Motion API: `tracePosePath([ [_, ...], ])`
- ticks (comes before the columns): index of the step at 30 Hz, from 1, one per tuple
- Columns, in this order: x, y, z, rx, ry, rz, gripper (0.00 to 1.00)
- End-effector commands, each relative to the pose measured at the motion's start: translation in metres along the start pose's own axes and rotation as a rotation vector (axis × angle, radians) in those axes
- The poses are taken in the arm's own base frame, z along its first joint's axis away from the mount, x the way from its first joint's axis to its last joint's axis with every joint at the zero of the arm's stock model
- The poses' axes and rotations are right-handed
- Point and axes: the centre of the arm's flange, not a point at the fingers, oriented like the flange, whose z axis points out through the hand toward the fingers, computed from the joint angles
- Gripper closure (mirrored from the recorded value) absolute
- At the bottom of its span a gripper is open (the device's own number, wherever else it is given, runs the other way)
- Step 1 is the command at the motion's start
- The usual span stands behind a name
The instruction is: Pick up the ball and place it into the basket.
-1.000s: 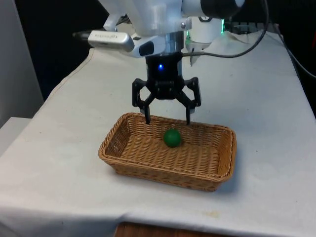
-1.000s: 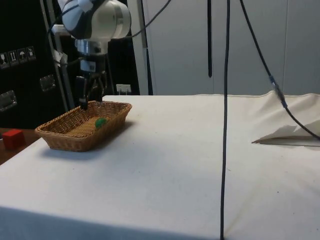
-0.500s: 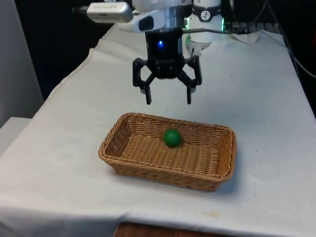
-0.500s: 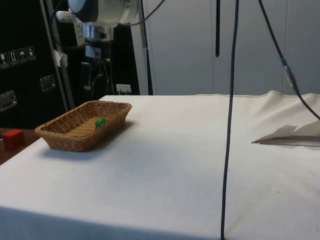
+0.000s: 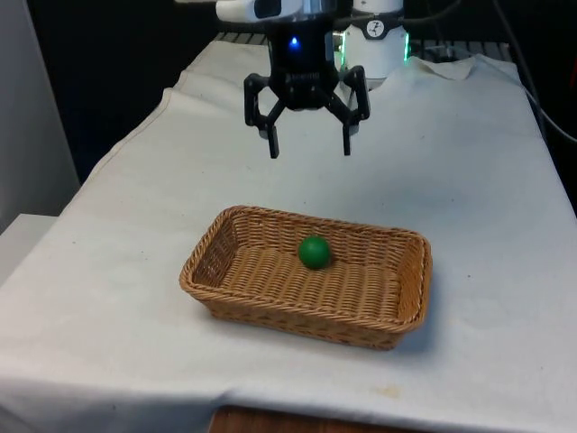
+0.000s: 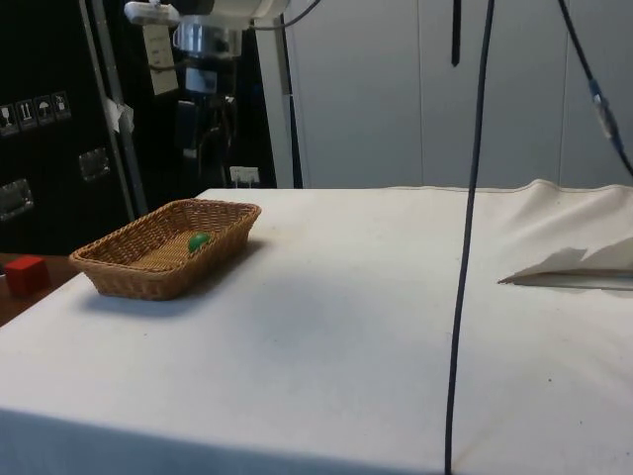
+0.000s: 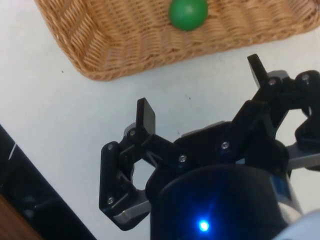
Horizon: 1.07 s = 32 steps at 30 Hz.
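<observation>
In the front view the arm is cut off at the picture's upper edge, so little more than the gripper (image 5: 309, 149) itself can be seen, hanging high above the white cloth (image 5: 469, 162) beyond the far rim of the basket (image 5: 270, 311). In the side view the gripper (image 6: 205, 134) stands against dark cabinets and its outline is hard to make out there. Its jaws are spread wide with nothing between them, as the wrist view makes plain, where the two fingers (image 7: 146, 116) stand well apart over bare cloth. There is one ball (image 5: 314, 252), green, lying on the basket's woven floor near the middle and somewhat toward the far wall; in the side view the basket's near wall hides its lower part (only a green cap (image 6: 199, 240) peeks over the weave). There is one basket, rectangular, of wicker, resting flat on the cloth. One small red block (image 6: 25, 273) sits off the table's edge in the side view, and a dark cable (image 6: 465, 247) hangs down across that view.
</observation>
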Motion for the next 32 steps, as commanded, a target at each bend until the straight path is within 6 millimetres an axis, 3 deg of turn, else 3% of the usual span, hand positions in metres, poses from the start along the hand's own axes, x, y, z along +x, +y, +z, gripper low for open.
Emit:
tracePosePath([
  [1, -0.004, 0.001, -0.005, -0.009, 0.001, 0.002, 0.00],
  [17, -0.034, 0.008, -0.021, -0.025, -0.029, -0.014, 0.00],
  [32, -0.050, -0.001, -0.035, -0.032, -0.049, -0.042, 0.00],
])
